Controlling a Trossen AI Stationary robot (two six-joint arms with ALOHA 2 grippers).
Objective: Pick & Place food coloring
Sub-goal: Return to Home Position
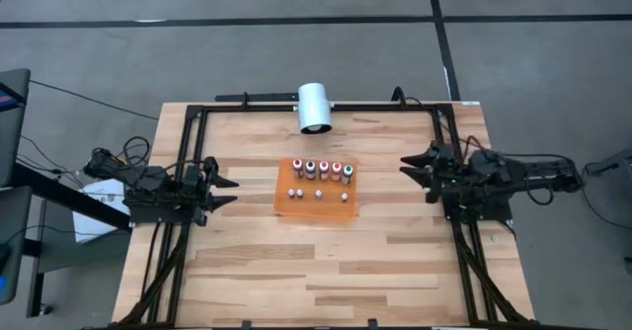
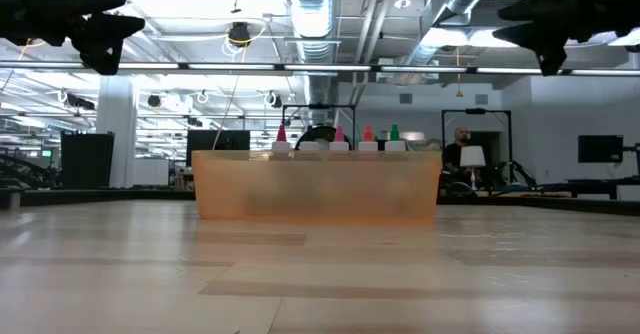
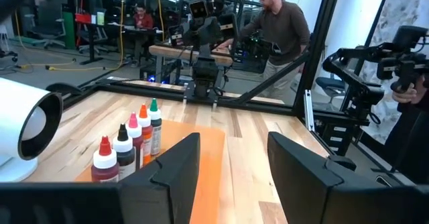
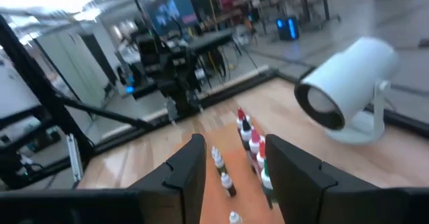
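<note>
Table centre: food coloring bottles (image 1: 323, 169) upright inside orange tray (image 1: 316, 209), rows running arm to arm. Flanking tray, well apart, raised off table: left gripper (image 1: 227, 192), right gripper (image 1: 409, 169), both partly open, empty. Neither clearly nearer.

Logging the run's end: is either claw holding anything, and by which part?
Nothing is held; the left claw and right claw both hang open and empty.

I am viewing my tabletop (image 1: 296, 261) from straight above, level across it, and inward from both wrists; all four views are sharing the orange tray (image 1: 316, 209).
</note>
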